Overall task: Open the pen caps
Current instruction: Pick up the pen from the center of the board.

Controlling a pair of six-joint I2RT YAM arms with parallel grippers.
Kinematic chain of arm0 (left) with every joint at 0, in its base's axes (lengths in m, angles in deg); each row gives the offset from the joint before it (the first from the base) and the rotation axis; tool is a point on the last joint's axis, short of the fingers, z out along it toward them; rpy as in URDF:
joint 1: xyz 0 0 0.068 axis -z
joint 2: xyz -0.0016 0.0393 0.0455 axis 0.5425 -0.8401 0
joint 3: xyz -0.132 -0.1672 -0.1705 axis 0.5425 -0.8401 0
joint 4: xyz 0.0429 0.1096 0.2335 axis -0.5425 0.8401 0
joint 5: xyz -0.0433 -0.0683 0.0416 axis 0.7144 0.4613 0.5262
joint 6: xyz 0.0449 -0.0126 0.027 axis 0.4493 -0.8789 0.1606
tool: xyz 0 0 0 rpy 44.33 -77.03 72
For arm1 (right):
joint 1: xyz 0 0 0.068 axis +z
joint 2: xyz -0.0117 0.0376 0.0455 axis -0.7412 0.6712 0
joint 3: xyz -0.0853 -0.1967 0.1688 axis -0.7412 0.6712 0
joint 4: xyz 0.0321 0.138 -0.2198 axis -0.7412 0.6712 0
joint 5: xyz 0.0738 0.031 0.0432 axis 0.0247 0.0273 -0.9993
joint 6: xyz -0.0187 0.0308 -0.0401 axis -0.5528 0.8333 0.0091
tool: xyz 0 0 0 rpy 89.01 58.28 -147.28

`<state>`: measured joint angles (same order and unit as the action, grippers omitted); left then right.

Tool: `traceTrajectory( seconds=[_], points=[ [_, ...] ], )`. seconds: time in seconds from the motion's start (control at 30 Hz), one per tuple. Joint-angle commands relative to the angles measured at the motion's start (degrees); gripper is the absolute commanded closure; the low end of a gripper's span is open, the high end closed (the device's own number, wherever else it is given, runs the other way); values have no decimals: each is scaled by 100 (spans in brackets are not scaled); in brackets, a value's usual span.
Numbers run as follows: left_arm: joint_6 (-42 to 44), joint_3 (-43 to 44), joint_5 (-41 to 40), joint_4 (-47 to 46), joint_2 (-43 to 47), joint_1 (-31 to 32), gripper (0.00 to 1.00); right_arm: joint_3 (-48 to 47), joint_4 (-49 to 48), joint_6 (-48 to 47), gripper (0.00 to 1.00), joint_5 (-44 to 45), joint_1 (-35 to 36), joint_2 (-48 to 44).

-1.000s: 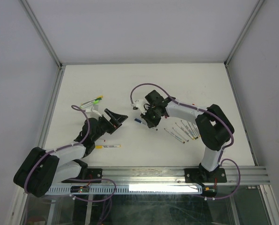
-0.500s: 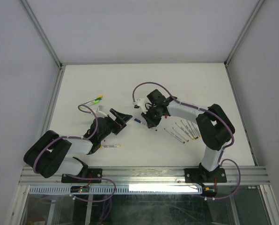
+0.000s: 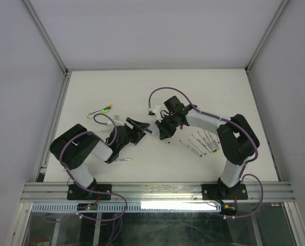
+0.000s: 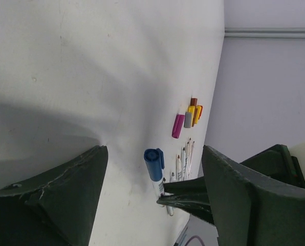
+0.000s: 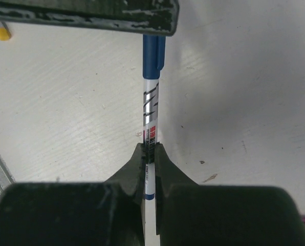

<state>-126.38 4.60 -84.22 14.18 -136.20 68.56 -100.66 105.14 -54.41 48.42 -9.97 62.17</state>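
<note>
My right gripper (image 5: 149, 151) is shut on the white-grey barrel of a pen (image 5: 150, 113) and holds it above the table, blue cap (image 5: 153, 56) pointing away. My left gripper (image 4: 155, 149) is open, and that blue cap (image 4: 153, 163) sits between its wide jaws without touching either finger. From above, the two grippers meet at mid-table, left (image 3: 140, 126) and right (image 3: 160, 131), with the blue cap (image 3: 149, 131) between them. Loose pen caps (image 4: 192, 113), purple, grey, yellow, orange and maroon, lie together on the table beyond.
Several uncapped pens (image 3: 198, 143) lie in a row right of the right gripper. Three pens with green and yellow ends (image 3: 101, 109) lie at the far left, and one with a yellow end (image 3: 123, 160) near the left arm. A yellow cap (image 5: 0, 32) lies nearby.
The left arm has swung right, bringing its open jaws up around the blue cap, and they have narrowed a little. The right gripper keeps its hold on the pen.
</note>
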Motion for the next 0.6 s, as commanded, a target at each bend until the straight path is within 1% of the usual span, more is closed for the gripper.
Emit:
traceTrajectory(
  seconds=[0.0, 0.13, 0.2, 0.27, 0.3, 0.33, 0.43, 0.5, 0.57],
  points=[
    [-360, 135, 16, -1372, -517, 74, 26, 0, -241, 138, 100, -429, -58, -224],
    [-441, 150, 43, -1736, -773, 104, 34, -44, -208, 193, 100, -605, -86, -97],
    [-444, 146, 26, -1790, -811, 139, 39, -68, -193, 215, 100, -656, -100, -46],
    [-425, 168, 27, -1796, -832, 173, 42, -81, -186, 227, 100, -688, -102, -3],
    [-425, 177, 31, -1808, -848, 181, 46, -88, -174, 227, 100, -704, -110, 16],
    [-427, 182, 29, -1825, -866, 200, 53, -96, -162, 234, 100, -719, -105, 41],
    [-426, 191, 70, -1937, -949, 219, 65, -127, -121, 236, 100, -750, -126, 110],
    [-439, 183, 88, -2014, -985, 227, 77, -147, -71, 236, 100, -767, -138, 157],
    [-444, 167, 96, -2055, -984, 235, 83, -192, -11, 229, 100, -790, -146, 226]
  ],
)
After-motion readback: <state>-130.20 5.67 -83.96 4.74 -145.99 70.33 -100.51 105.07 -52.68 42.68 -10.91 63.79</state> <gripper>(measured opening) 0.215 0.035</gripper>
